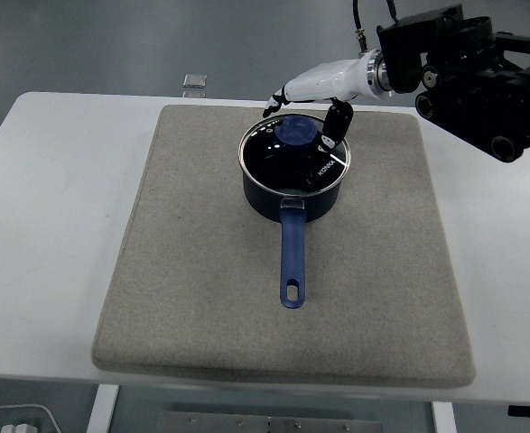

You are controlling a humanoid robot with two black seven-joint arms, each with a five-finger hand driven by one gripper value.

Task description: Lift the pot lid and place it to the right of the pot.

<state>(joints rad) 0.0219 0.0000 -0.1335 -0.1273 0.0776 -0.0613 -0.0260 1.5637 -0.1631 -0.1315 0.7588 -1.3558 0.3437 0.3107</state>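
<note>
Nearest the surface's (pixel 57 225) front edge lay only the bare front of the grey mat (pixel 201 316). Beyond that, the pot's blue handle (pixel 292 257) pointed straight toward the front edge, so the long axis of the pot (pixel 292 185) ran front to back, a little behind the mat's centre. The glass lid (pixel 293 155) was seated on the rim, its blue knob (pixel 295 132) in the middle.

The right robot hand (pixel 314 101) came in from the far right corner and hung over the far side of the lid, with the knob just in front of and below it. Its fingers (pixel 279 97) reached past the knob on the far side while the dark thumb (pixel 335 122) dropped down at the knob's right. They stood apart, bracketing the knob and clamped on nothing, by the look of it. The closing move would likely have to come down and toward the front.

Whether any fingertip touched the lid could not be made out; the hand's underside was hidden. The left robot hand was out of sight. A small clear item (pixel 193 84) sat near the surface's far edge.
</note>
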